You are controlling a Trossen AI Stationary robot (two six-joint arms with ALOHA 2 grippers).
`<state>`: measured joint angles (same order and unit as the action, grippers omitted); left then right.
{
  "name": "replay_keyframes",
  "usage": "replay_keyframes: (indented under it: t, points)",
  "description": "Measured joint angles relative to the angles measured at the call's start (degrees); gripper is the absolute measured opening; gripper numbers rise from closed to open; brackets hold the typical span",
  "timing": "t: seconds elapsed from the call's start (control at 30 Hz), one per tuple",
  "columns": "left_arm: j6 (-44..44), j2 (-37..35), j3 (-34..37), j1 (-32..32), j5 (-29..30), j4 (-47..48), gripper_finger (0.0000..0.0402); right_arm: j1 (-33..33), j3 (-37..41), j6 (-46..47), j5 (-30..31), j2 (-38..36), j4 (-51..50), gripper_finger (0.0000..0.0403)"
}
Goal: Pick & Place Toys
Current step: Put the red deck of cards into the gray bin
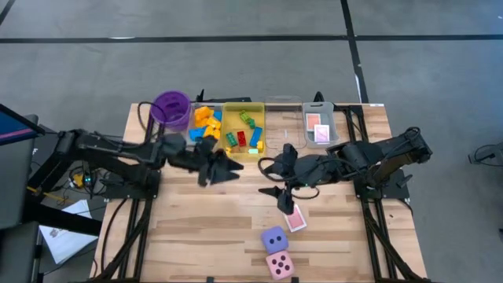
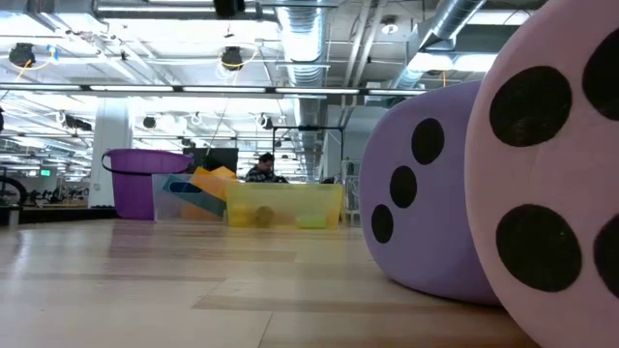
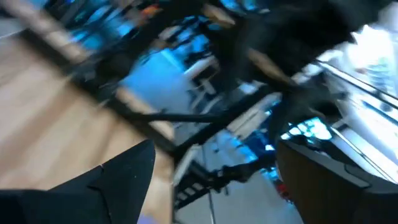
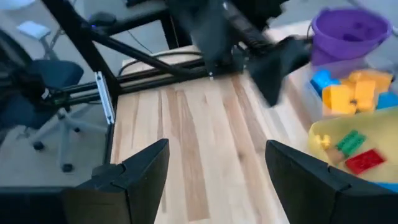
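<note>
- The right gripper (image 4: 214, 180) has its fingers (image 4: 140, 171) spread wide and holding nothing; bare wood shows between them in the right wrist view.
- In the high view the right gripper (image 1: 281, 179) hangs over the middle of the worktop (image 1: 196, 236), just in front of the yellow tray (image 1: 226, 134).
- The left gripper (image 3: 214, 186) also shows its fingers (image 3: 121, 177) wide apart with nothing between them; its own view is badly blurred.
- From above, the left gripper (image 1: 222, 167) sits just in front of the clear tray (image 1: 191, 135), near the right gripper but apart from it.
- No brand or readable writing shows anywhere.
- A pink-backed card (image 1: 295, 220) lies flat on the worktop, just in front of the right gripper.
- A purple die (image 1: 273, 238) with black spots and a pink die (image 1: 280, 266) with dark spots sit side by side near the front edge; whether they touch cannot be told.
- Seen from table height, the purple die (image 2: 426, 193) shows black spots, and the pink die (image 2: 556, 174) stands closest to the camera.
- Green, red and yellow bricks (image 1: 244, 135) lie in the yellow tray; orange and blue bricks (image 1: 206, 122) fill the clear tray beside it.
- More cards (image 1: 318, 126) rest in a second clear tray (image 1: 306, 137) at the back right.
- A purple cup (image 1: 170, 109) stands at the back left.
</note>
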<state>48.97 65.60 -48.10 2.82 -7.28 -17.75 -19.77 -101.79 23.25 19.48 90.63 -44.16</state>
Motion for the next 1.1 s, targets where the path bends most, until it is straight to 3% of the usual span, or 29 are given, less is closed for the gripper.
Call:
replay_keyframes:
  t: [0.1, 0.27, 0.37, 0.47, 0.7, 0.97, 1.03, 1.1]
  points:
    - [-3.72, 0.0, 0.0, 5.26, 4.94, -4.9, 0.032, 2.4, -4.9, -4.86, -2.53, -0.69, -1.57, 0.026]
    - [-4.58, 0.0, 0.0, 10.07, 12.81, -5.25, 0.032, 9.81, -20.87, -10.55, -10.52, -1.14, -5.59, 0.026]
    - [-1.63, 0.02, 0.0, 11.22, 16.43, -3.44, 0.032, 14.11, -28.2, -9.69, -14.56, -1.2, -7.02, 0.026]
    - [5.3, 0.02, 0.0, 11.51, 17.8, -3.79, 0.032, 16.46, -33.34, -3.12, -19.07, -1.17, -10.15, 0.026]
    - [18.62, 0.02, 0.02, 12.19, 20.93, -3.89, 0.032, 10.21, -30.82, 2.57, -24.77, -6.19, -8.98, 0.026]
    - [19.94, 0.02, 0.03, 13.12, 23.69, -3.43, 0.032, 10.5, -32.53, 5.25, -43.26, -7.38, -1.72, 0.026]
    - [19.95, 0.02, 0.03, 12.8, 25.73, -3.58, 0.032, 10.68, -32.61, 0.87, -44.12, -7.41, -2.32, 0.026]
    - [19.96, 0.02, 0.04, 12.8, 27.03, -3.81, 0.032, 9.34, -32.59, -2.48, -40.68, -7.26, -5.37, 0.026]
